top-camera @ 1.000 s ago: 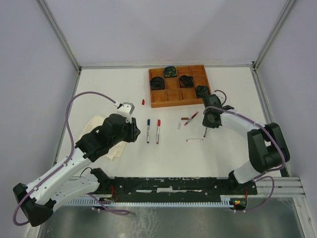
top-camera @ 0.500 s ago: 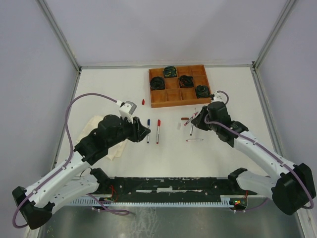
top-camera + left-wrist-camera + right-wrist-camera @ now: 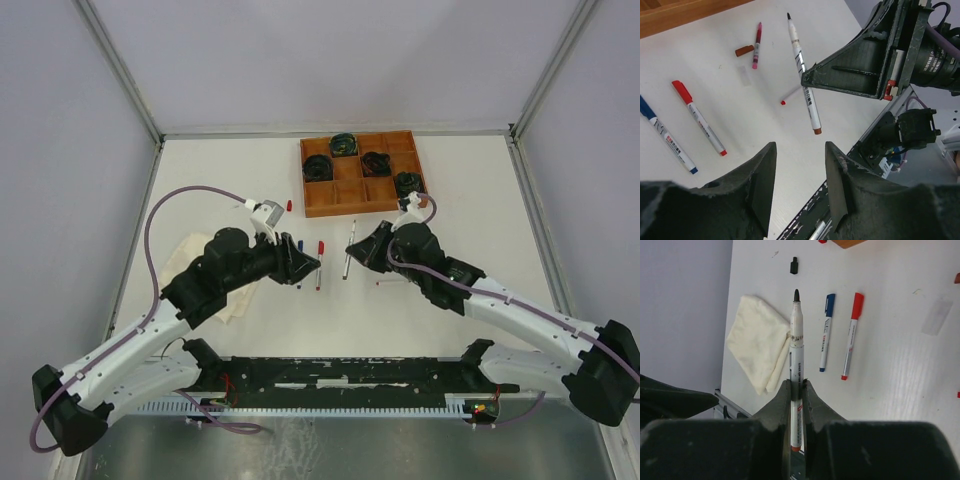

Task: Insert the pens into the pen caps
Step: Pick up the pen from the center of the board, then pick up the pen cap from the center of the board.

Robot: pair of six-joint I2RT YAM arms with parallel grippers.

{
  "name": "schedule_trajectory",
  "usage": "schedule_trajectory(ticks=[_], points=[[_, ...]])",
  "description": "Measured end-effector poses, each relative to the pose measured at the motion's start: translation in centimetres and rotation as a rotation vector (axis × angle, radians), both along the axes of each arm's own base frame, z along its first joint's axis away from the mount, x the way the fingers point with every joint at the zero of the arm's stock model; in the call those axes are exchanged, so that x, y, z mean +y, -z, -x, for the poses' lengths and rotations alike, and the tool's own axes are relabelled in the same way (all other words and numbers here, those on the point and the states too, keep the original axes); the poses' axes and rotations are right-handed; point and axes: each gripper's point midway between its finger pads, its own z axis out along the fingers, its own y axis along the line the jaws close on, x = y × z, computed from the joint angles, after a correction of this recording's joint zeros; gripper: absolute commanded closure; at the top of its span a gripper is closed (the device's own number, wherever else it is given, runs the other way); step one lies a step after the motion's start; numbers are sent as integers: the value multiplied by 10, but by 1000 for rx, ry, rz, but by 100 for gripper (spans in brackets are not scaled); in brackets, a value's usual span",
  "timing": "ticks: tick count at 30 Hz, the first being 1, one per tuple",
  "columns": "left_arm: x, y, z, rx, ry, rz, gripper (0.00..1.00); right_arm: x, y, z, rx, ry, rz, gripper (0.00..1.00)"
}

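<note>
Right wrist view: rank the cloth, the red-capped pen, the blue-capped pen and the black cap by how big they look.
1. cloth
2. red-capped pen and blue-capped pen: about alike, no ranking between them
3. black cap

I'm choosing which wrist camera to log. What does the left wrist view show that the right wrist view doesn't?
Only left wrist: the reddish pen and the empty gap between the left fingers. Only right wrist: the cream cloth and a black cap. Both: the black-tipped pen shut in the right fingers, plus the blue-capped pen and red-capped pen.
</note>
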Motion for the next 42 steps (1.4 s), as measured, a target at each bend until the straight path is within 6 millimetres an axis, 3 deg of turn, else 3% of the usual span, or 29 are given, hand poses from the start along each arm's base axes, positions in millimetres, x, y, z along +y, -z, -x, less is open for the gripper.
schedule_trajectory(ticks=[7,12,18,33,38,42], points=[[-6,4,0,24,14,16,49,31,-10,6,-3,-33,-63,92],[-7,5,-1,27,13,19,48,56,-28,11,-24,-76,-115,93],[-8,9,-2,43,10,15,50,73,-43,16,-48,-110,-154,93],[-7,13,-4,52,-3,9,92,86,-49,25,-62,-150,-162,93],[-6,14,-4,54,-4,7,97,87,-48,25,-65,-153,-155,87],[-6,14,-3,54,-4,6,97,86,-48,26,-77,-160,-134,74]])
